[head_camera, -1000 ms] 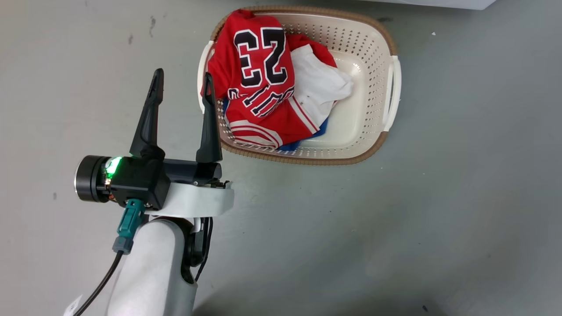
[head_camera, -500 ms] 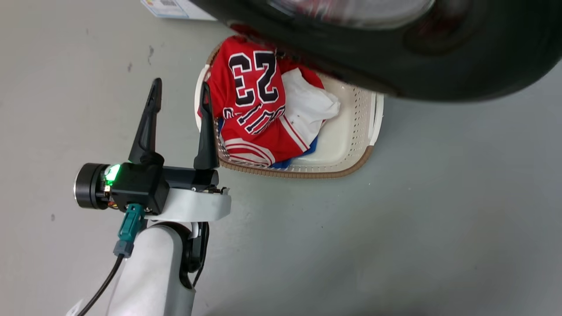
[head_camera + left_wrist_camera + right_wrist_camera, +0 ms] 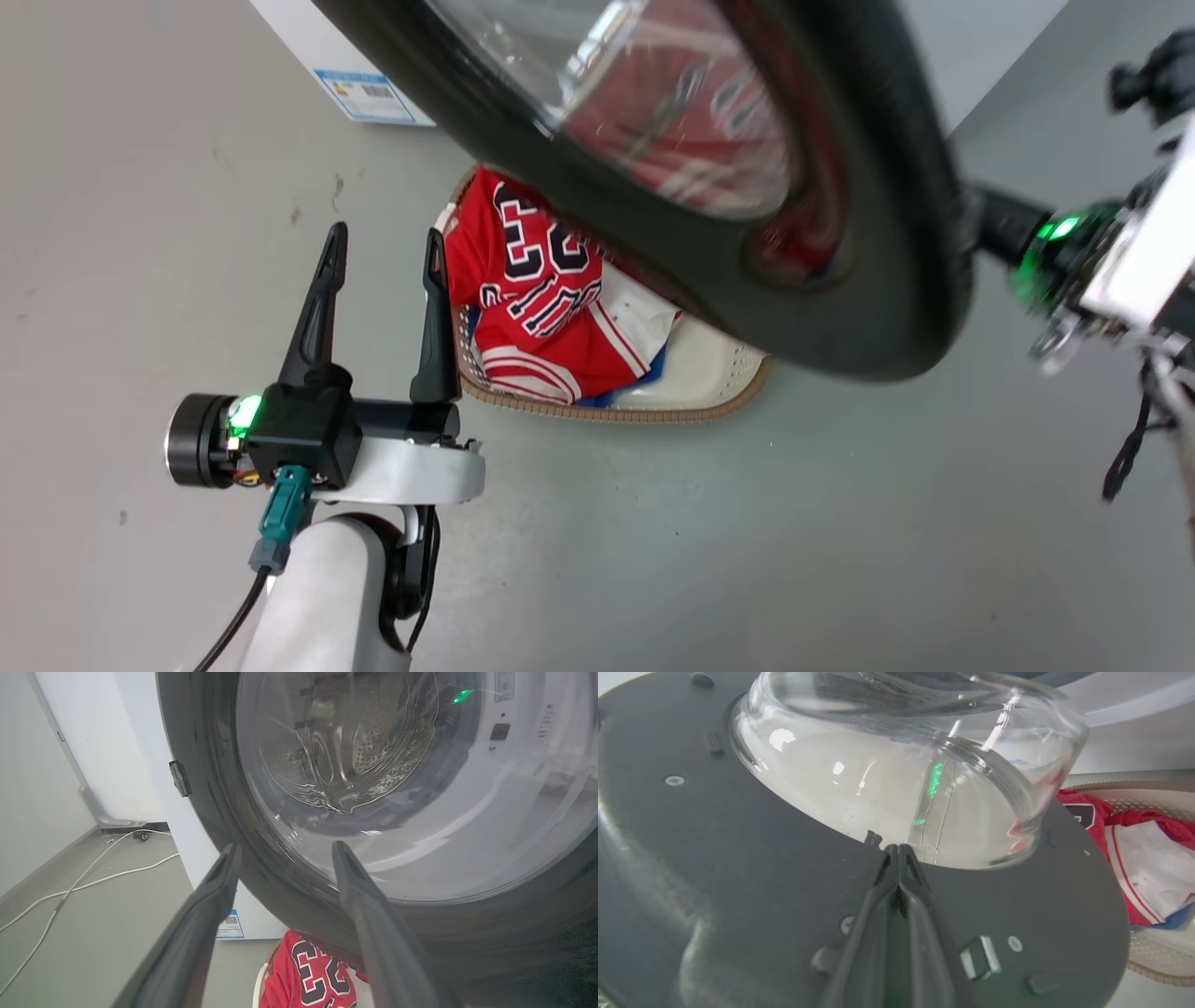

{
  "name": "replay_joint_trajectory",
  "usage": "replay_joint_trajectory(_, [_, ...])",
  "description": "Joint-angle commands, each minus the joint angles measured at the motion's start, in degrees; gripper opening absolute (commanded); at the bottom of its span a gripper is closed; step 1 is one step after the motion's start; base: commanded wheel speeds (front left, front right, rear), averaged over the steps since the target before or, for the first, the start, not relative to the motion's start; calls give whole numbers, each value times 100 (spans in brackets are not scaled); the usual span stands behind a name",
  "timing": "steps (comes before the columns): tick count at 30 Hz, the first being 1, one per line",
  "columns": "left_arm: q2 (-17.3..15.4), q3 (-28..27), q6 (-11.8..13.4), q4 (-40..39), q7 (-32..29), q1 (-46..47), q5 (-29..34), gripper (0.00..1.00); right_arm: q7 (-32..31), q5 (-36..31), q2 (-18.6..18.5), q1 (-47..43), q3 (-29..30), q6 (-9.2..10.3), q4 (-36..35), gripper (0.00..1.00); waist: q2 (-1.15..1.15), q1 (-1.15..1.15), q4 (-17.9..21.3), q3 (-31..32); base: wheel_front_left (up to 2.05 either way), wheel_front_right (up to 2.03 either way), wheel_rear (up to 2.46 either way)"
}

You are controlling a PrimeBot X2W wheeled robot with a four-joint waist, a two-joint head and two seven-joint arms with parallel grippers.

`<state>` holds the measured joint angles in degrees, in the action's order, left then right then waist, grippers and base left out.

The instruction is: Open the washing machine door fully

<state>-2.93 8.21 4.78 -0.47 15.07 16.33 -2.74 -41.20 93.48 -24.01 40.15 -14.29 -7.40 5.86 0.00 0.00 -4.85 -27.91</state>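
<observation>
Washing machine door (image 3: pixel 738 868) rests against tips of closed right hand (image 3: pixel 899 849).

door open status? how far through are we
Done: the washing machine door is unlatched and stands clear of the washing machine; the right wrist view shows its inner face and glass bowl. In hand: the right gripper, shut, has its tips at that face. The left gripper hangs open beside the laundry basket. Left: swinging it fully open; its present angle cannot be judged.
</observation>
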Motion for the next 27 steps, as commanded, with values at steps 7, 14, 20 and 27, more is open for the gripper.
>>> replay_joint_trajectory(7, [6, -43, 25, 42, 16, -238, 25, 100, -1, 132, 201, -756, -348, -16, -403, 0, 0, 0, -25, 405, 0, 0, 0])
replay_joint_trajectory(14, [5, -54, 54, 77, 16, -454, 7, 100, 36, 258, 360, -1247, -607, -16, -667, 0, 0, 0, -83, 738, 0, 0, 0])
replay_joint_trajectory(20, [5, -80, 72, 104, 16, -655, -2, 100, 49, 288, 502, -1632, -887, -16, -851, 0, 0, 0, -79, 1010, 0, 0, 0])
replay_joint_trajectory(27, [6, -116, 53, 149, 16, -838, 10, 100, 111, 337, 661, -1976, -1153, -16, -911, 0, 0, 0, -95, 1294, 0, 0, 0])
